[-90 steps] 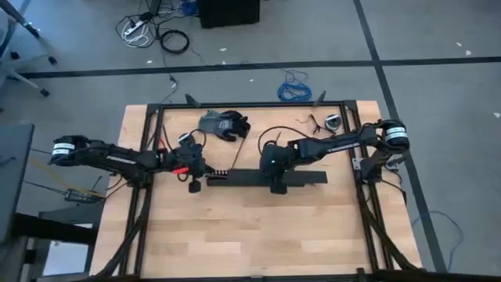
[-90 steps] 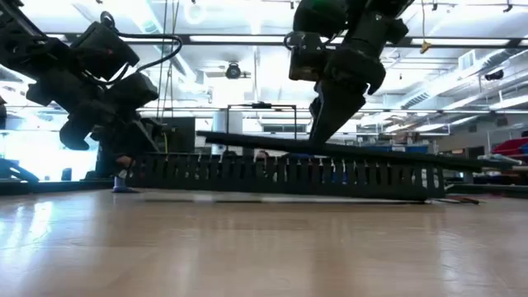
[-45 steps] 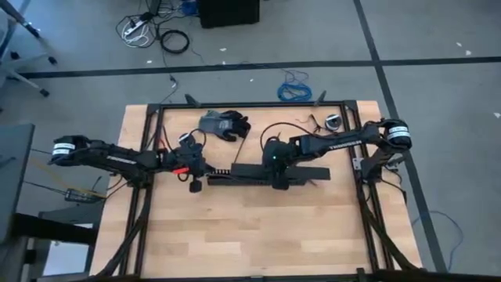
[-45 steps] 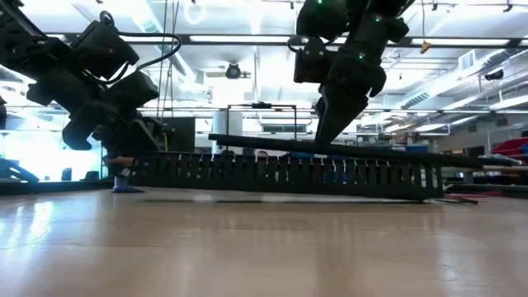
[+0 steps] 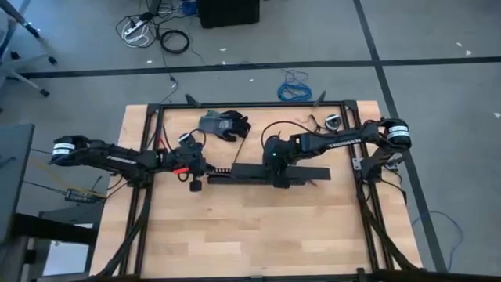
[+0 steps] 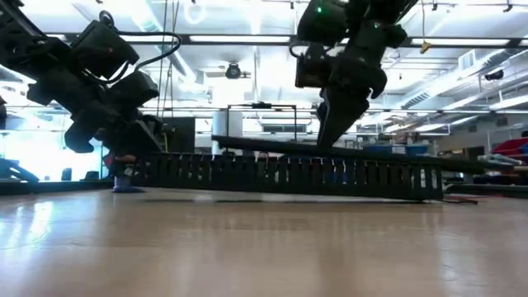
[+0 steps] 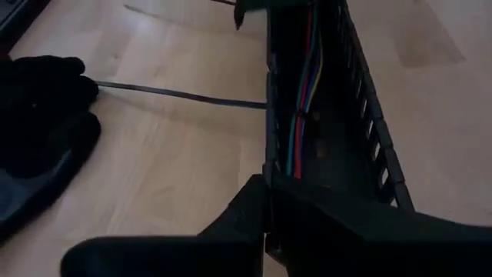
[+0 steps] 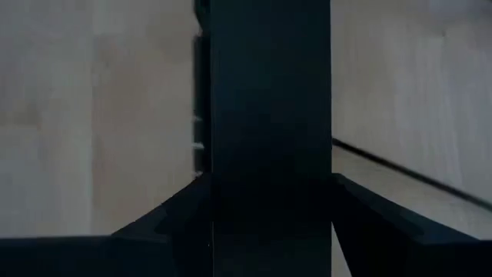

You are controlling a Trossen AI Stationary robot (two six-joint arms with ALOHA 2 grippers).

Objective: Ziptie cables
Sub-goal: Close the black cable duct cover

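Note:
A black slotted cable duct (image 5: 235, 175) lies lengthwise across the table's middle, resting on its bottom (image 6: 280, 175). Inside it run the cables (image 7: 302, 100), thin red, green, blue and purple wires laid along the channel. My left gripper (image 5: 195, 177) is shut on the duct's left end. A flat black lid strip (image 6: 388, 154) slants above the duct, its left end higher, with my right gripper (image 5: 278, 175) shut on it. My left gripper holds the duct's left end (image 7: 269, 181), coming in slanting down from the table's left, along the duct. The dark fingers (image 7: 246, 211) merge with the dark duct, so the kind of hold does not show. The duct stays on the table. My right gripper pinches the lid strip's two long edges (image 8: 269, 154) between its fingers (image 8: 173, 211), left of the strip's middle. The fingers point down from above and lie across the strip. The strip is lifted, tilted, its right end low by the duct's right end (image 6: 462, 163).
A black glove (image 5: 224, 124) lies near the far edge, behind the duct's left end. A thin black strip (image 7: 181, 96) lies on the wood between glove and duct. A small round object (image 5: 332, 121) sits at the far right. Bare wood fills the near half.
My right gripper has shifted a little toward the table's right edge with the lid strip, which stays slanted over the duct. The duct and my left gripper have kept still.

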